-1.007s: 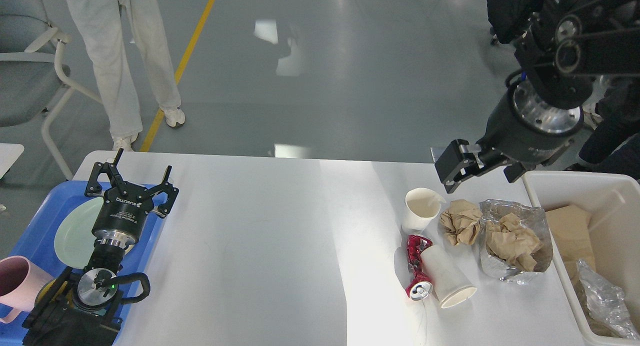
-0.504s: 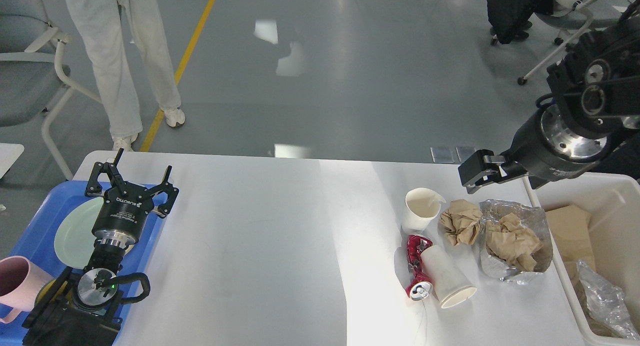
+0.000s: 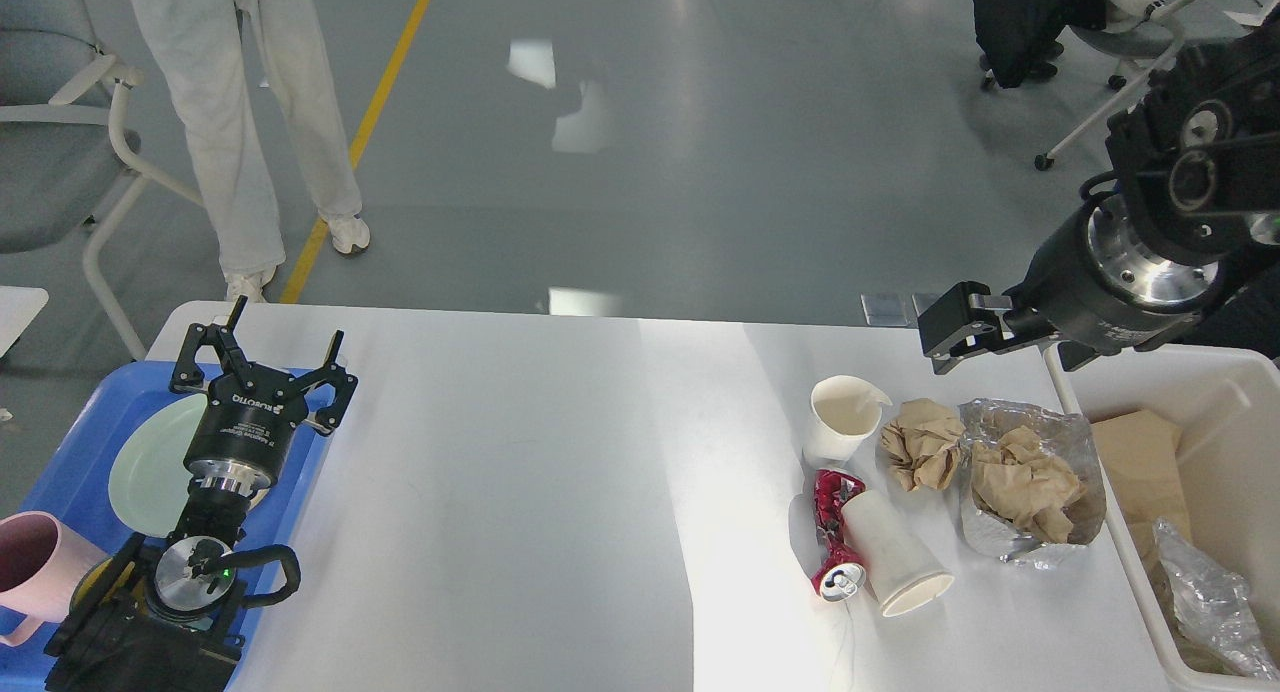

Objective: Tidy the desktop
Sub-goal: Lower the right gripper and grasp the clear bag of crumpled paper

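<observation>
The white desktop (image 3: 520,472) carries a cluster of litter at its right. There is an upright white paper cup (image 3: 838,419), a crumpled brown paper ball (image 3: 922,442), a silver foil bag (image 3: 1030,532) holding more brown paper, a crushed red can (image 3: 830,542) and a paper cup lying on its side (image 3: 893,552). My right gripper (image 3: 950,327) hangs above the table's far edge, behind the foil bag. It is seen from the side, with its fingers pointing left. My left gripper (image 3: 262,357) is open and empty over the blue tray's right edge.
A blue tray (image 3: 70,442) at the left holds a pale green plate (image 3: 150,462) and a pink mug (image 3: 35,562). A white open bin (image 3: 1150,367) at the right holds cardboard and crumpled plastic. A person stands beyond the table's far left corner.
My right arm has swung to the right, carrying its gripper from above the upright cup towards the bin's far corner. The left arm and the litter have not moved.
</observation>
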### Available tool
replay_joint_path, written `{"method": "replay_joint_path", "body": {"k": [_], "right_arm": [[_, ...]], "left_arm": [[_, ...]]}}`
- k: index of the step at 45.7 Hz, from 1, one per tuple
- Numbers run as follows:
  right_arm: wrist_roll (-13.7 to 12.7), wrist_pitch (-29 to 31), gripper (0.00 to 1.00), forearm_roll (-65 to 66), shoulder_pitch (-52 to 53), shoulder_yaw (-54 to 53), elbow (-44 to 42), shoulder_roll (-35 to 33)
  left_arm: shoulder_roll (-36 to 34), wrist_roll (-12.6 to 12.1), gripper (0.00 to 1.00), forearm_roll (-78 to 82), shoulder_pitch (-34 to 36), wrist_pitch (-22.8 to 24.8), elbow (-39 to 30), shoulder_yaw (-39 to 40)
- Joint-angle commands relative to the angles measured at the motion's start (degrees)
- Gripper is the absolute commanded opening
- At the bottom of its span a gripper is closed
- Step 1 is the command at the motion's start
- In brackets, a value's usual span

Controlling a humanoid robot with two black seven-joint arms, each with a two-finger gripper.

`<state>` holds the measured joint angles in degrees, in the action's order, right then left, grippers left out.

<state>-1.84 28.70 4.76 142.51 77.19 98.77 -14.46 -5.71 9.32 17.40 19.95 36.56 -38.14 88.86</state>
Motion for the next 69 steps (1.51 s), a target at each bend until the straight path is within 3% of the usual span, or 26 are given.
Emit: {"method": "replay_joint_path", "body": {"k": [1, 13, 18, 35, 38, 43, 48, 54, 69], "right_arm": [[-0.01, 0.22, 1.00, -0.01, -0.56, -0.20, -0.16, 0.14], [0.26, -0.39, 1.00, -0.10, -4.08, 0.24, -0.25, -2.23], [0.17, -0.66, 1.00, 0.25, -6.36, 0.68, -1.12, -6.36], [1.75, -6.11, 0.95, 13.52, -40.45, -2.65, -22.56, -19.37], [3.24, -5.93, 0.95, 14.14, -45.55, -6.87, -24.24, -19.64], [3.16, -7.60, 0.95, 14.58, -51.61, -9.96, -27.83, -20.08], [2.98, -12.95, 0.95, 14.84, -59.97, -10.40, -34.16, -18.59], [2.90, -19.11, 0.95, 14.76, -62.18, -10.57, -37.86, -18.23], [2.81, -21.05, 0.96, 13.79, -77.11, -11.98, -54.99, -11.56]], "left_arm": [[0.00, 0.00, 0.97, 0.00, 0.00, 0.00, -0.01, 0.00], [0.00, 0.00, 0.97, 0.00, 0.00, 0.00, -0.01, 0.00], [0.00, 0.00, 0.97, 0.00, 0.00, 0.00, 0.08, 0.00], [0.00, 0.00, 0.97, -0.09, 0.00, 0.00, 0.08, 0.00], [0.00, 0.00, 0.97, -0.09, 0.00, 0.00, 0.08, 0.00], [0.00, 0.00, 0.97, 0.00, 0.00, 0.00, 0.08, 0.00], [0.00, 0.00, 0.97, 0.00, 0.00, 0.00, 0.08, 0.00], [0.00, 0.00, 0.97, -0.09, 0.00, 0.00, 0.08, 0.00], [0.00, 0.00, 0.97, 0.00, 0.00, 0.00, 0.08, 0.00]]}}
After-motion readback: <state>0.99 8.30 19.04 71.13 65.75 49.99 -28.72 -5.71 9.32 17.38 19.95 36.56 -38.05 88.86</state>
